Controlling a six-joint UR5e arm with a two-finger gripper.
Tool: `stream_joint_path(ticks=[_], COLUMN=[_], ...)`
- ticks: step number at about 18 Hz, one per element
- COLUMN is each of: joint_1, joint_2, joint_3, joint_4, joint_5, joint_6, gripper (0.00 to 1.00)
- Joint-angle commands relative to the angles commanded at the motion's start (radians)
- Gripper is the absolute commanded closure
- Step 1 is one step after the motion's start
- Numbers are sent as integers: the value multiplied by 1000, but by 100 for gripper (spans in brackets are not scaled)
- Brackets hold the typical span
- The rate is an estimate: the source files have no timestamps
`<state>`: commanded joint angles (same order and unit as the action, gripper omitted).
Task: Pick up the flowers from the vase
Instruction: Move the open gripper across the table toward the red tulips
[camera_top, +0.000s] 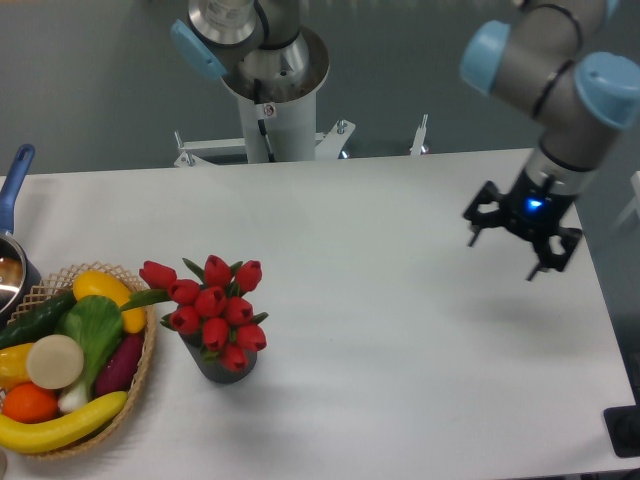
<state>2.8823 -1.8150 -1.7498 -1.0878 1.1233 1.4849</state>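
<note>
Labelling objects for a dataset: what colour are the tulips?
Red flowers, green leaves; the fixed camera view shows it.

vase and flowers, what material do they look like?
Vase: dark grey, matte, probably plastic or ceramic; no glare on it, ribbing too small to confirm.
Flowers: likely artificial, plastic or fabric; the red tulip buds are uniform and evenly coloured, the leaves stiff.

Flowers (212, 308) in vase (222, 366), right of basket (140, 385).
</note>
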Motion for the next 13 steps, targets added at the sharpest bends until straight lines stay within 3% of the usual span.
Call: stream_joint_path(ticks=[2,4,6,10,13], joint_1=[18,34,35,9,-63], joint_2=[38,78,103,146,140], joint_3=[-54,-97,-144,-177,-192], joint_4=[15,11,12,12,16], joint_5=[-115,-341,-466,-493,-502], joint_6=[0,-9,-11,-96,-118], gripper=[0,0,0,0,0])
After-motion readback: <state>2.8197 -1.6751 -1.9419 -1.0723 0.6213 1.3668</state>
